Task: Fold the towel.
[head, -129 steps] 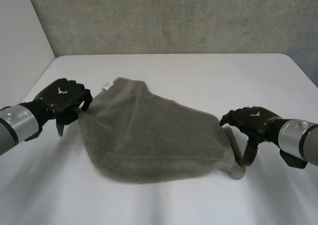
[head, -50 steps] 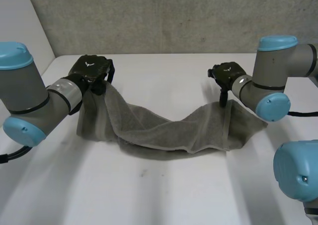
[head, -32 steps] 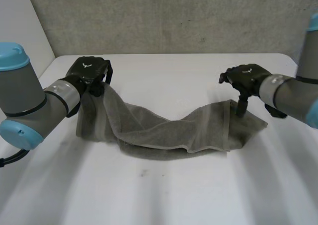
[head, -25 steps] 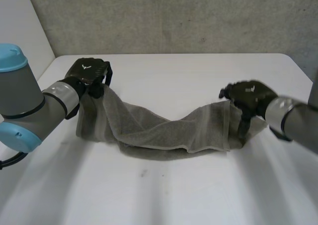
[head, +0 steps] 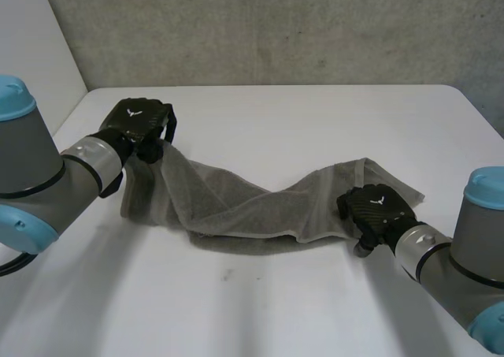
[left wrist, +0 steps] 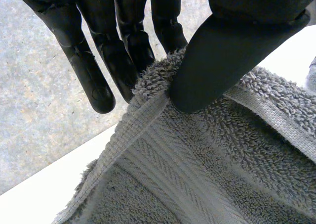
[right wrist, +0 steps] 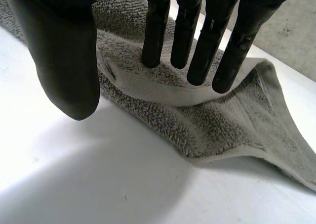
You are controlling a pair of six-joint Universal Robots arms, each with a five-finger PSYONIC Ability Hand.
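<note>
- the white table (head: 260, 310) spans the head view, with a grey wall (head: 276, 26) behind it.
- the grey towel (head: 236, 203) lies bunched in a long band across the middle of the table. its left end is lifted off the surface, its middle sags and rests on the table, and its right end lies flat with a flap folded over.
- the left arm (head: 39, 176) reaches in from the left side. the right arm (head: 465, 254) comes in low from the near right.
- the left hand (head: 140, 120) is above the table at the towel's left end, clamped on it. in the left wrist view the thumb (left wrist: 232, 46) presses a hemmed edge of the towel (left wrist: 197, 174) against the fingers (left wrist: 123, 41), and the cloth hangs down from that pinch.
- the right hand (head: 376, 210) sits at the near edge of the towel's right end, low over the table. in the right wrist view its fingers (right wrist: 197, 36) are straight and spread, tips at the folded flap of the towel (right wrist: 222, 120). i cannot tell whether they touch it.
- the right thumb (right wrist: 64, 46) stands well apart from those fingers, over bare table (right wrist: 74, 174) just beside the towel's edge, so this hand grips nothing.
</note>
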